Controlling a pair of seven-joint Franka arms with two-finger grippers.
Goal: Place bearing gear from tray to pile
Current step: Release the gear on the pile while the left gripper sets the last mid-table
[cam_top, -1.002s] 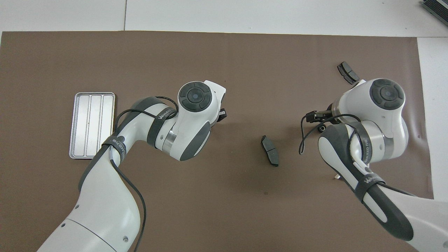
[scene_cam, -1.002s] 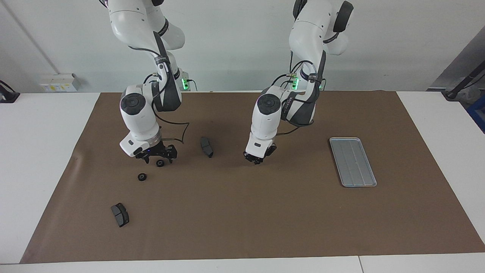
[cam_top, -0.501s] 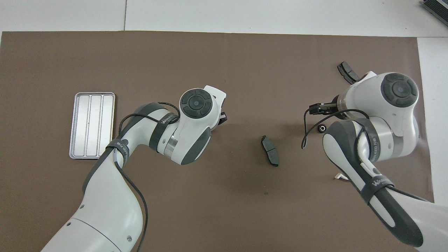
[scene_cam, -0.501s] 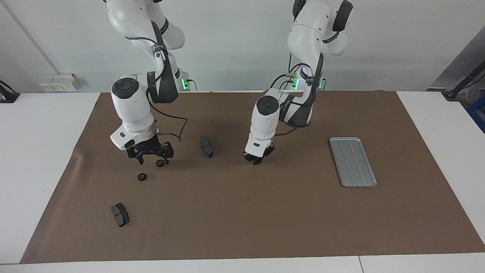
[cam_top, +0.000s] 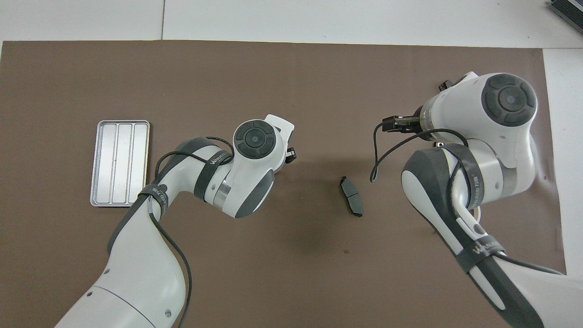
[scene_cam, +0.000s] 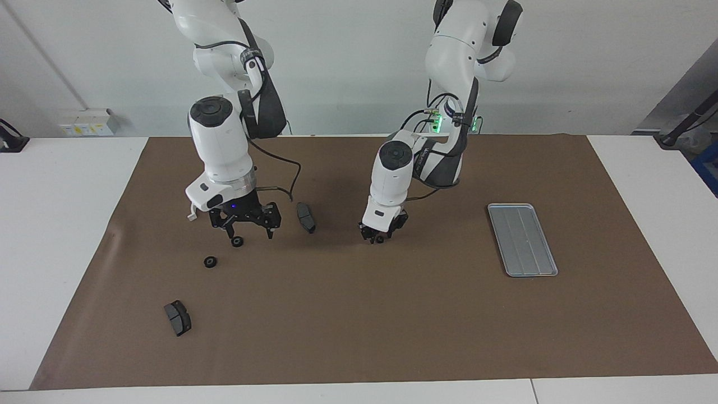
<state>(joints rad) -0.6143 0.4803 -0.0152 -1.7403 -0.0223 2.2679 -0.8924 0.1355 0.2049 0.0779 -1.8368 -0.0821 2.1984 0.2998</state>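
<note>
Right gripper point(scene_cam: 250, 232) fingers apart over black discs point(scene_cam: 237, 242), left gripper point(scene_cam: 377, 238) low mid-mat, fingers unclear, tray point(scene_cam: 522, 239) bare.

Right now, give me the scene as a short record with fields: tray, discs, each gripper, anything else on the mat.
tray: empty tray, toward the left arm's end
pile: three black discs, one at the left gripper's fingers, apart from each other
right gripper: right gripper open, above one of the other discs
left gripper: left gripper low over the mat's middle
other: two dark pads
</note>
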